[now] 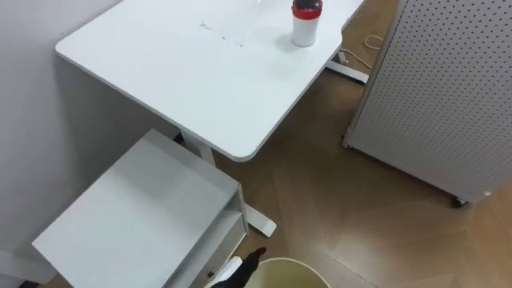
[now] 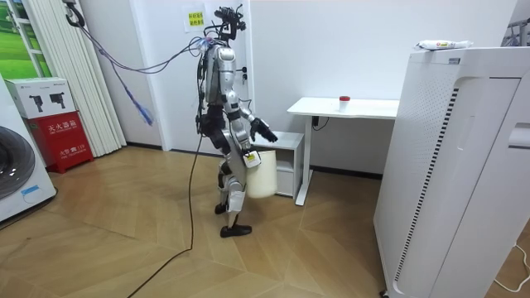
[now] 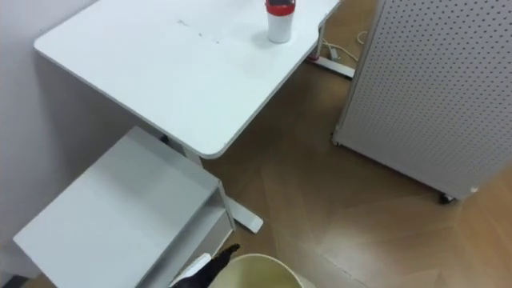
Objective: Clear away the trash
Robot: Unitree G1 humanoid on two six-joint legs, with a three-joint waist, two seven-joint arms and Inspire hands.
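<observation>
Standing before the white table (image 1: 200,80). Holding the right robot hand at the rim of the pale bin (image 1: 292,272), its grip nearly closed. Stretching the left robot hand (image 2: 265,131) forward, fingers spread. Seeing the red-capped bottle (image 1: 306,24) upright on the table's far end.

I get bright, even light over the white table (image 1: 200,72); its top reads almost flat white, with no hard glare. The red-capped bottle (image 1: 305,24) on the table throws only a faint, soft shadow beside itself. Shade gathers straight beneath the table, so the light comes from above: the wall (image 1: 32,120) below the table's edge goes mild grey. Beside the table the wood floor (image 1: 344,208) carries a dull sheen. In the room view, daylight shows at a window (image 2: 12,37) well off to the room view's left of the table.
</observation>
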